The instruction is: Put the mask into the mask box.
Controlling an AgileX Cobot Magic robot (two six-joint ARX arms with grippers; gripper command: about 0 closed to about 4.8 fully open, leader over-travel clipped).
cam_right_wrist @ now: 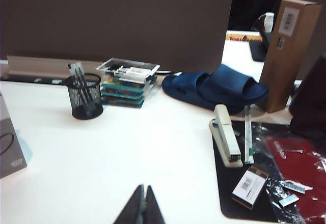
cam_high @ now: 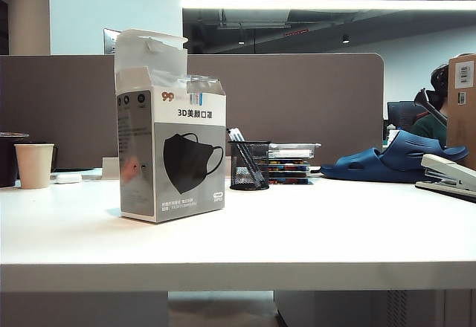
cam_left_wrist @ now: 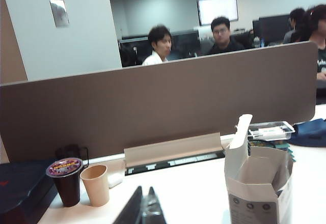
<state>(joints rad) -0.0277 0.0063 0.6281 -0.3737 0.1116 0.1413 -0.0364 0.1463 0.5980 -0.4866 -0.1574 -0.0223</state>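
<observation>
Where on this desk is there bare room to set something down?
The widest free patch is the white table in front of the pen cup, between the mask box and the stapler. Right gripper and left gripper, both shut, hang over bare table. It is crowded past the stapler and around the slipper.

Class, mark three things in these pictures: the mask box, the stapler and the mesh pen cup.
mask box (cam_high: 178, 160): exterior view, printed front face.
stapler (cam_right_wrist: 226, 141): right wrist view, top arm.
pen cup (cam_high: 249, 166): exterior view, mesh wall.
</observation>
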